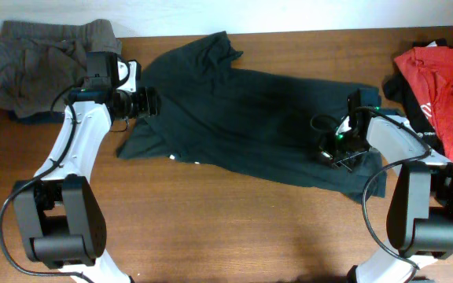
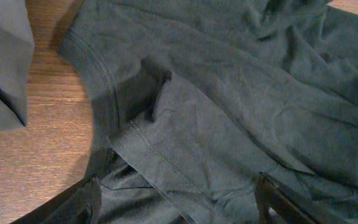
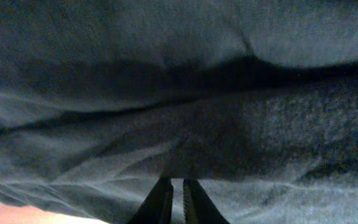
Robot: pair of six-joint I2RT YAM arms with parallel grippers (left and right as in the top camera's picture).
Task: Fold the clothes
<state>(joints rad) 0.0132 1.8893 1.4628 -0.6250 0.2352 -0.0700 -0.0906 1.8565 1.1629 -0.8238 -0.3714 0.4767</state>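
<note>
Brown wood-grain table [image 1: 234,228]. Wrinkled black T-shirt [image 1: 242,118] lies flat mid-table. Left gripper [image 2: 178,190] is spread wide over its stitched hem. Right gripper [image 3: 176,185] is pressed near-closed against the cloth, pinch unclear. Far left: crumpled grey garment [image 1: 38,55]. Far right: red T-shirt [image 1: 447,86].

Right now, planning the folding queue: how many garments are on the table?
3: black T-shirt spread centre, grey garment bunched top left, red T-shirt at right edge. Others may hide underneath.

Matt black cloth T-shirt [image 1: 242,118] on smooth wood table [image 1: 211,228]
</note>
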